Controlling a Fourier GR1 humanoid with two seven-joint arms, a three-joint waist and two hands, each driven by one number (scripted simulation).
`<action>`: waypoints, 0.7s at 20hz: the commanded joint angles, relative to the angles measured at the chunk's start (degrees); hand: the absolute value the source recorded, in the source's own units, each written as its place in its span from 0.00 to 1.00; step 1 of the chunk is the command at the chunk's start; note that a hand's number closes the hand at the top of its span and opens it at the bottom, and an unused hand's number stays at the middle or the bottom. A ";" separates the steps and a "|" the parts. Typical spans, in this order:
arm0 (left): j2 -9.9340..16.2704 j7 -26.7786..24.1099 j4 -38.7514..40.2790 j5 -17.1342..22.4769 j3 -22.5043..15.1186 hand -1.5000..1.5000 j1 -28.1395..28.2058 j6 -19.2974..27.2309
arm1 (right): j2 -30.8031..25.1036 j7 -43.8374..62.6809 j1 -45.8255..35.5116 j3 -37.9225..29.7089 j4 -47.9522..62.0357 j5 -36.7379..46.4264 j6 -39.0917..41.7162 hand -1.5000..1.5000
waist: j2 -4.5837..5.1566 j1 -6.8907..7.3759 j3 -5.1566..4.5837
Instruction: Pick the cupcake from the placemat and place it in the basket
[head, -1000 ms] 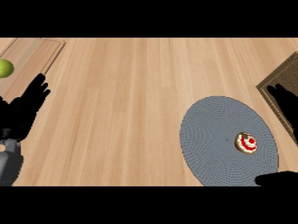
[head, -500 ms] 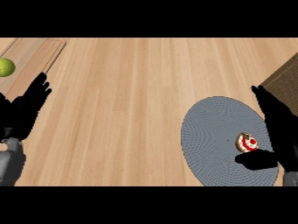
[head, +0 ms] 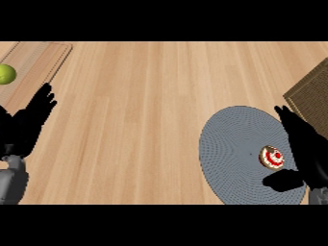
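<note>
Right hand point(head: 315, 153), fingers spread, brackets the cupcake point(head: 272, 157) on the placemat point(head: 230, 144) to grasp it; basket point(head: 322, 96) waits at the tabletop's right edge.

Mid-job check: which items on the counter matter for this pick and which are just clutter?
Job items: cupcake, grey placemat, wicker basket, right hand open beside the cupcake.
Just lying about: green lime, wooden board; left hand resting open.

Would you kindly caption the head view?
Open black right hand beside red-and-white cupcake on round grey placemat; wicker basket nearby.
</note>
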 commanded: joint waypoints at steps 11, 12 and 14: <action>-3.15 -0.76 2.09 -2.95 2.19 0.50 -2.14 -1.75 | 2.31 -7.57 3.35 -1.67 -0.78 -1.24 0.84 0.00 | 0.02 -0.11 0.00; -2.48 -1.00 0.75 -3.33 2.99 0.50 0.59 -1.79 | 2.31 -7.11 5.88 -0.78 -4.47 -0.72 1.54 0.00 | -0.01 -0.10 0.00; -2.20 -0.83 2.31 -2.47 3.94 0.50 -1.76 -3.18 | 3.84 -4.92 2.15 0.58 -1.98 0.67 2.81 0.00 | 0.02 -0.03 0.00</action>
